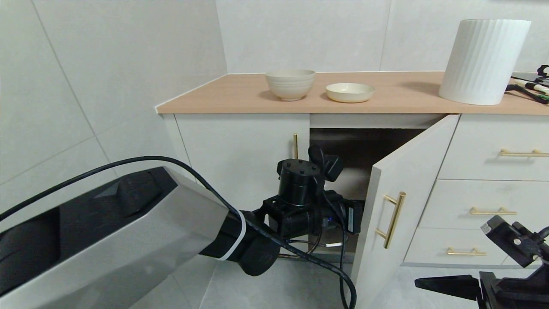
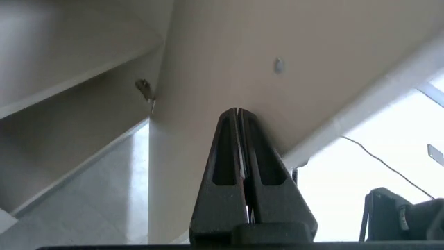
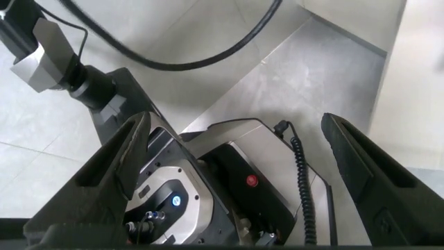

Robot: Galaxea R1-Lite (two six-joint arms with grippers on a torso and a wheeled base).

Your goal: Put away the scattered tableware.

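While the left hand (image 2: 238, 114) sits at the mouth of the open cupboard (image 1: 364, 146) under the bench (image 1: 223, 96), its fingers pressed together on nothing, the right hand (image 3: 234, 125) hangs low at the near right, spread wide above the floor. A ribbed bowl (image 1: 290, 83) stands on the bench's left part, with a shallow dish (image 1: 349, 92) near its right, not touching. The cupboard door (image 1: 407, 180) stands swung out. Farther right stands a tall white ribbed container (image 1: 484, 60), with dark slender items (image 1: 529, 88), possibly utensils, beside it.
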